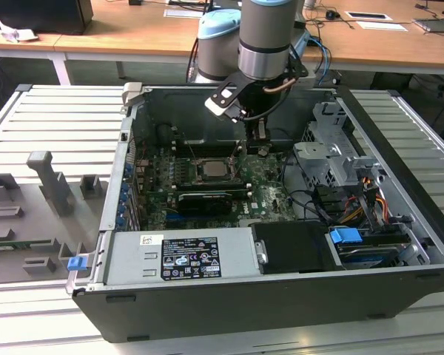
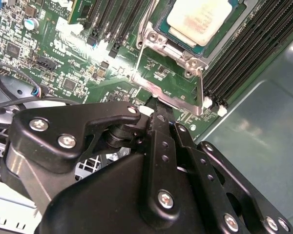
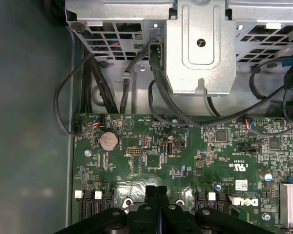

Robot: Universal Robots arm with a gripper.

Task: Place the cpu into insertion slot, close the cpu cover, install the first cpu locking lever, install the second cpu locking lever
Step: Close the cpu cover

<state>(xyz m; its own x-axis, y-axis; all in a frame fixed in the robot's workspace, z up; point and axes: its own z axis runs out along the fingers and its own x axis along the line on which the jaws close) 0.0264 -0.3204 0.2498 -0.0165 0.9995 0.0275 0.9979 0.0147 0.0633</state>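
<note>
**A:** Exterior view first. Where is the chip?

**B:** The cpu (image 1: 212, 170) lies flat in its socket on the motherboard (image 1: 270, 198), inside the open computer case (image 1: 207, 310) on the tabletop (image 1: 52, 118). The arm (image 1: 265, 44) hangs over the board with the jaws low. The cpu is just beside them, toward the exterior view's left.

**A:** And the second wrist view?

**B:** The cpu (image 2: 200, 19) is seated a little way beyond the jaws, and the cpu cover (image 2: 154, 46) stands open, tilted up off it. The raised edge of the open cover is just ahead of the fingertips (image 2: 158, 114). I cannot tell whether they touch it or whether any lever is latched.

**A:** What is the risk there?

**B:** The cover is a thin, hinged metal frame. If the tips slip off it, I'd expect it to fall back open. The jaws could then land on the small parts of the board or on the memory slots (image 2: 244, 58) close by. Pushing off-line could also bend the wire or miss its hook.

**A:** First wrist view?

**B:** The jaws are closed, fingertips (image 3: 151, 195) pressed together with nothing between them. Ahead of them lie bare motherboard (image 3: 185, 156), then loose cables (image 3: 156, 92) under the drive cage (image 3: 200, 53). A sweep carried too far that way could snag a cable.
</note>
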